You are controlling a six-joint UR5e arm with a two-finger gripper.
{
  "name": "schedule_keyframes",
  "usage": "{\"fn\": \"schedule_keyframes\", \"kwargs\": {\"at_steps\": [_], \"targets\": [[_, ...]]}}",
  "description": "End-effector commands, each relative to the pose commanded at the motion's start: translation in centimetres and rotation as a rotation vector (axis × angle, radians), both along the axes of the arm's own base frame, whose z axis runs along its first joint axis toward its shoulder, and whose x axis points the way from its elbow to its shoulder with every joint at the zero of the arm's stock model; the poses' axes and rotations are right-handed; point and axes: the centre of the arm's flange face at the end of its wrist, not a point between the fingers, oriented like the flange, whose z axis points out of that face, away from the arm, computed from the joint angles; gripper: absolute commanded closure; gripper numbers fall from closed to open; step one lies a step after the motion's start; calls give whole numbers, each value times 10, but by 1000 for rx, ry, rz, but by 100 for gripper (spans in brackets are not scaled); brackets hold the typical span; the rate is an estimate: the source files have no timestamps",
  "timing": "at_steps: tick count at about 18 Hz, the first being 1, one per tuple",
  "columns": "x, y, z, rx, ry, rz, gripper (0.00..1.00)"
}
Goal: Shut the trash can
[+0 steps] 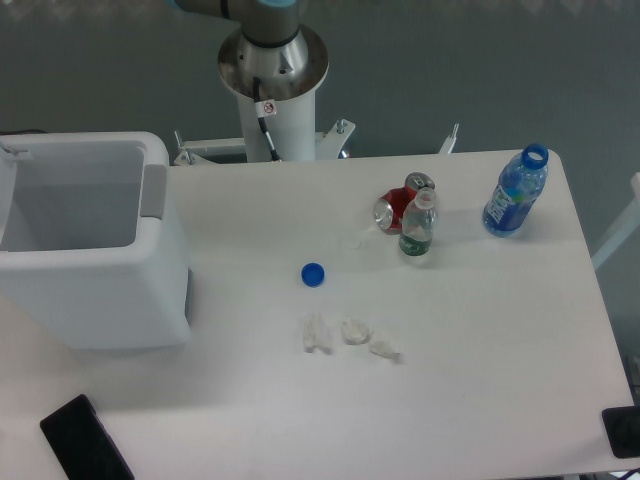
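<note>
End effector is out of frame; its state cannot be determined. Only the arm base (272,62) is visible. Trash can (95,250) stands open at the worktop (480,330) left edge. Risk: an off-centre push could shift the bin instead of closing its lid.

White cylindrical robot pedestal (277,118) carried a round silver base flange (273,60), a small red-marked sticker (268,107), a black cable (268,135), light-blue joint trim (235,8).
</note>
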Motion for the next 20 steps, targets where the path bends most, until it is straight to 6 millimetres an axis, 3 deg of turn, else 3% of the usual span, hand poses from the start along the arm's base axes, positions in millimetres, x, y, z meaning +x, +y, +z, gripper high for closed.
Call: {"fn": "schedule_keyframes", "kwargs": {"at_steps": [20], "targets": [[-11, -5, -3, -26, 66, 51, 97]]}}
